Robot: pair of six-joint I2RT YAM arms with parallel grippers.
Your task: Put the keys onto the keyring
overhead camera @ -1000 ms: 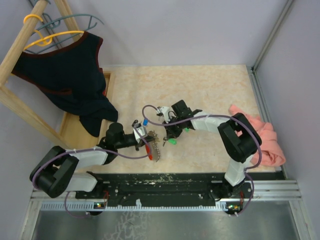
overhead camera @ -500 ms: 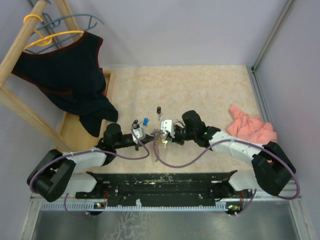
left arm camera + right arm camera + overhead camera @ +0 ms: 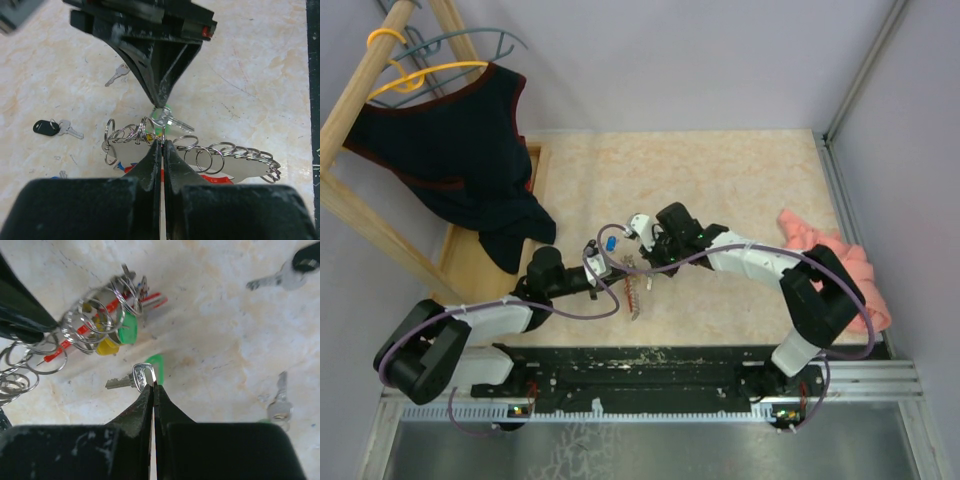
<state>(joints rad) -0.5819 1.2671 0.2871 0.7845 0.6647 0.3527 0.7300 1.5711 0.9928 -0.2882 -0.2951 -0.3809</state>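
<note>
Pinching the keyring (image 3: 240, 170), the left tool (image 3: 161, 145) stands square to its length.

One camera looks down from above the table's (image 3: 740, 170) near edge; both wrist cameras hover close, angled down, all sharing the keyring (image 3: 245, 170).

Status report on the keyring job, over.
Left gripper shut on keyring. Right gripper shut on green key, close to the rings. Loose black key off to the side, nothing blocking.
</note>
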